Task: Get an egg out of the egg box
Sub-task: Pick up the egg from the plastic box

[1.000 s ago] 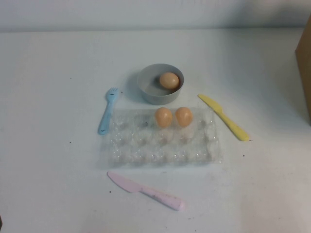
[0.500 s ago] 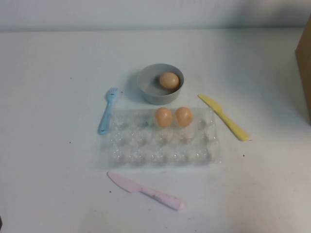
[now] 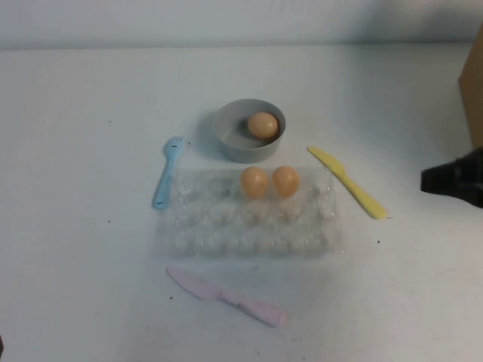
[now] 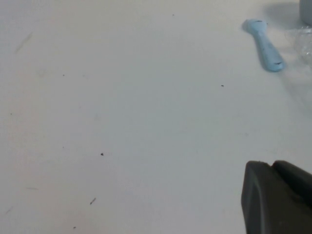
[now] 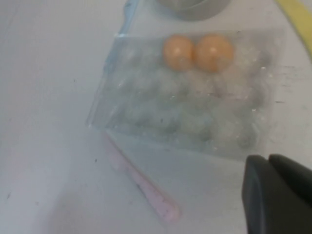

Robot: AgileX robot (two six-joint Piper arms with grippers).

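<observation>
1. White counter [image 3: 75, 286] fills the scene, with a pale wall along its far edge.
2. Clear plastic egg box [image 3: 249, 234] lies flat at the centre, the widest thing in view.
3. Round grey bowl [image 3: 226, 139] stands just beyond the box and holds one egg [image 3: 263, 124].
4. Right hand [image 3: 434, 179], dark and closed on nothing, reaches in from the right edge, well apart from the box.
5. Left hand [image 4: 278, 195] shows only in its wrist view, above bare counter; it is closed on nothing.
6. Pink knife [image 3: 226, 296], yellow knife [image 3: 347, 182] and blue fork [image 3: 167, 172] lie around the box.
7. Two eggs [image 3: 254, 182] [image 3: 285, 181] sit side by side, touching, in the box's far row.
</observation>
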